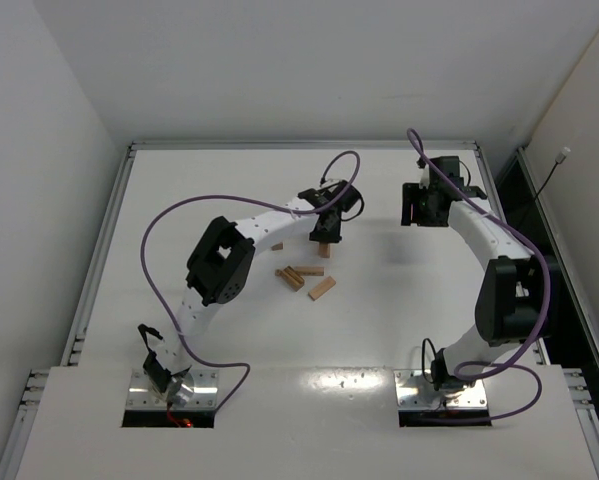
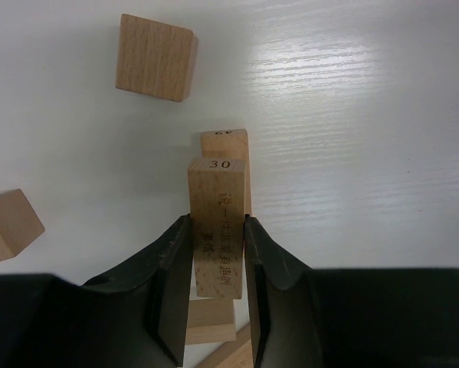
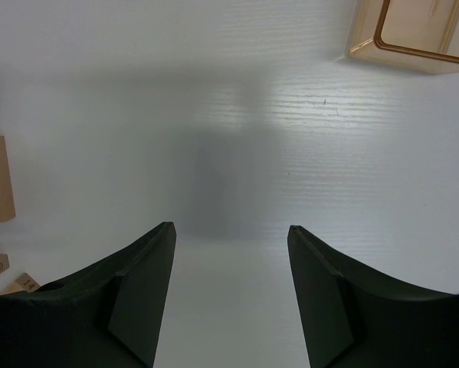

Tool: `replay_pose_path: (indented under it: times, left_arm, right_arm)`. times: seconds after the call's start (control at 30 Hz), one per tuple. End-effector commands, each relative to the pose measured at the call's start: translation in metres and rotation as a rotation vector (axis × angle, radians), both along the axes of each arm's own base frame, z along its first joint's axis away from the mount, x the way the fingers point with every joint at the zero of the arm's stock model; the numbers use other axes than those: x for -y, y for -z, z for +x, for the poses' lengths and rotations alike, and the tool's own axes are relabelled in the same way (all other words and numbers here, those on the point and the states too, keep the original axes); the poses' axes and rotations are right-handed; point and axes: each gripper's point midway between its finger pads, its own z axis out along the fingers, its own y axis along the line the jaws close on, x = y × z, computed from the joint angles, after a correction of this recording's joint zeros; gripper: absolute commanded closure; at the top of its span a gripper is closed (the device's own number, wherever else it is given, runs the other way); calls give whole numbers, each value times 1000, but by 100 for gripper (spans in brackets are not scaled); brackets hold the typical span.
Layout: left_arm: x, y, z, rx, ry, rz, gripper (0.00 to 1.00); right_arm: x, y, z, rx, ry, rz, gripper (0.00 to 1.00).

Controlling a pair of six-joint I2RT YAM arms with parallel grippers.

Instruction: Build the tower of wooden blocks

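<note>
- Nearest you, a short light-tan wooden bar (image 1: pixel 322 288) lies loose on the white table (image 1: pixel 229 170), with a small cluster of similar tan bars (image 1: pixel 295 277) just beyond it. These are the stock for the wood block tower, and no stack of any height shows yet
- Next out, your left gripper (image 2: pixel 218 224) is clenched on a light-tan wooden block stamped 30 (image 2: pixel 217 188). The jaws are set narrow against its two long faces, and the stamped end sticks out past the fingertips
- Just beyond that end sits a second tan block (image 2: pixel 227 143), close in line with the held one. Whether the two touch cannot be told from the wrist view
- The step in hand looks like setting this block down. Keep it square to its neighbour, lower it slowly until it bears fully, and only then part the jaws evenly so neither finger drags it sideways
- Further out to the left lies a tan wooden cube (image 2: pixel 155 57), well apart from the held piece. Lift straight up afterwards and you should not clip it
- Farthest, your right gripper (image 3: pixel 229 230) hangs released, jaws moderately wide, holding and touching nothing over bare table. The corner of a shallow translucent amber plastic tray (image 3: pixel 413 34) shows beyond it
</note>
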Motion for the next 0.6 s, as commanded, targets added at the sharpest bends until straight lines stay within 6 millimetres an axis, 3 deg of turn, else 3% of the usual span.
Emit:
replay_pose_path:
  times: [0.0, 0.13, 0.43, 0.47, 0.57]
  left_arm:
    - [13, -8, 10, 24, 8, -44, 100]
    - [14, 2, 8, 2, 14, -39, 100]
    - [20, 1, 8, 3, 35, -59, 99]
    - [21, 1, 7, -3, 39, -64, 86]
    - [22, 9, 5, -14, 54, -61, 69]
  right_arm:
    - [-1, -2, 6, 27, 10, 20, 43]
    - [-1, 1, 3, 18, 10, 20, 43]
    - [-3, 4, 3, 8, 4, 27, 43]
    - [-3, 4, 3, 8, 4, 27, 43]
    - [-3, 4, 3, 8, 4, 27, 43]
